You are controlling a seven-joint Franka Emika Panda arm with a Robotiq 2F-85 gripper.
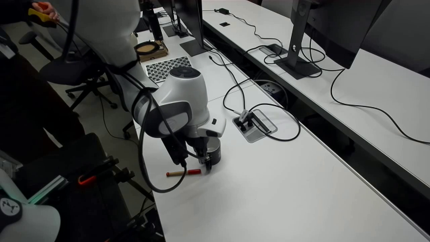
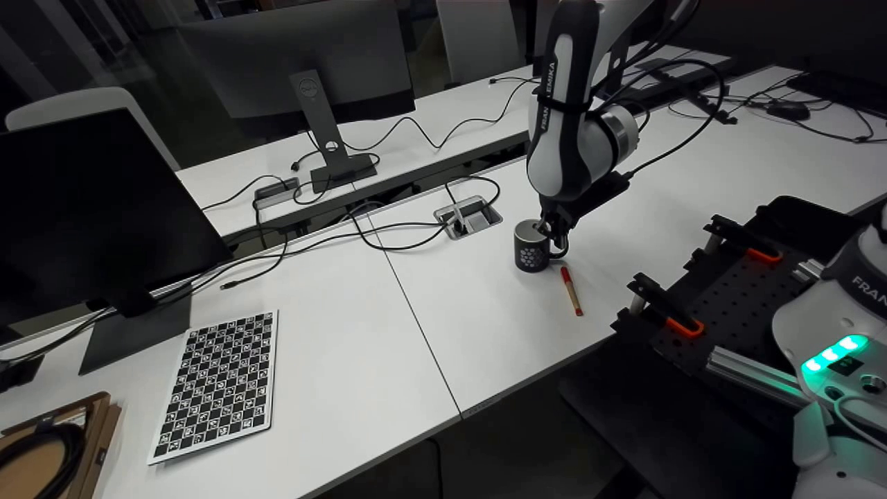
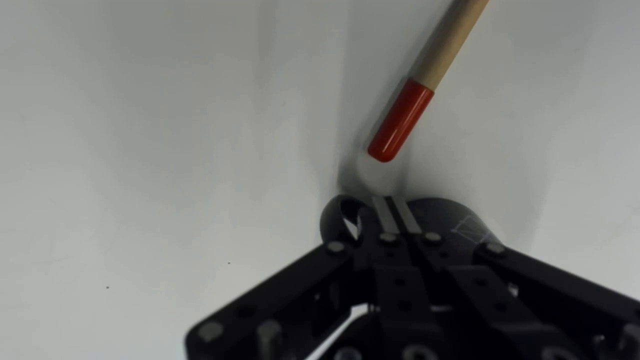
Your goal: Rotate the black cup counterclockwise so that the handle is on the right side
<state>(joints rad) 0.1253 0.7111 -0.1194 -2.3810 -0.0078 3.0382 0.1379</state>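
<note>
The black cup (image 1: 215,157) stands upright on the white table; it also shows in an exterior view (image 2: 531,254), with a pale print on its side. In the wrist view its dark body (image 3: 452,220) is partly hidden behind my fingers. Its handle (image 2: 561,251) sticks out beside the gripper, and in the wrist view the handle loop (image 3: 331,222) lies left of the fingers. My gripper (image 3: 396,215) is closed at the cup where handle and body meet, fingers nearly together with a thin dark strip between. The exact pinch is hidden. The gripper (image 1: 204,159) reaches down from above.
A red-and-tan stick (image 3: 400,120) lies on the table close to the cup. A socket panel (image 2: 478,215) with black cables (image 1: 278,137) is behind the cup. A checkerboard board (image 2: 215,381) and monitor (image 2: 104,215) stand farther along the table (image 1: 268,201).
</note>
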